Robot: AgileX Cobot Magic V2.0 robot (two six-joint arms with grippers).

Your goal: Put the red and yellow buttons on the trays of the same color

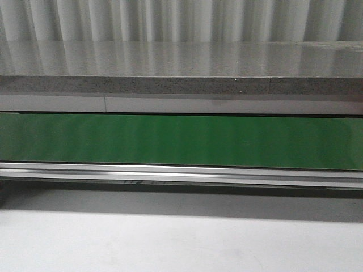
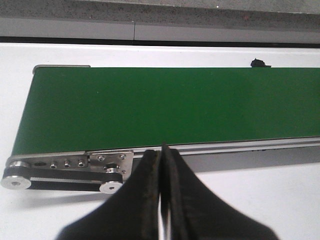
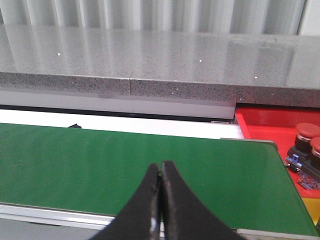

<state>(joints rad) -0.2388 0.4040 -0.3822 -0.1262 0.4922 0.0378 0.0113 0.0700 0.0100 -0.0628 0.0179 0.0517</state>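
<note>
A green conveyor belt (image 1: 181, 141) runs across the front view; no button lies on it in any view. My left gripper (image 2: 161, 150) is shut and empty, over the belt's near rail by its left end. My right gripper (image 3: 160, 165) is shut and empty, over the belt near its right end. A red tray (image 3: 260, 125) stands just past the belt's right end and holds two red buttons (image 3: 306, 134) on black bases. A sliver of yellow (image 3: 312, 210) shows below the red tray at the frame edge. No yellow button is in view. Neither gripper shows in the front view.
A grey stone counter (image 1: 181, 68) runs behind the belt. The belt's drive pulleys and metal bracket (image 2: 65, 172) sit at its left end. A small black object (image 2: 257, 63) lies at the belt's far edge. White table surface (image 1: 181, 238) lies in front of the belt.
</note>
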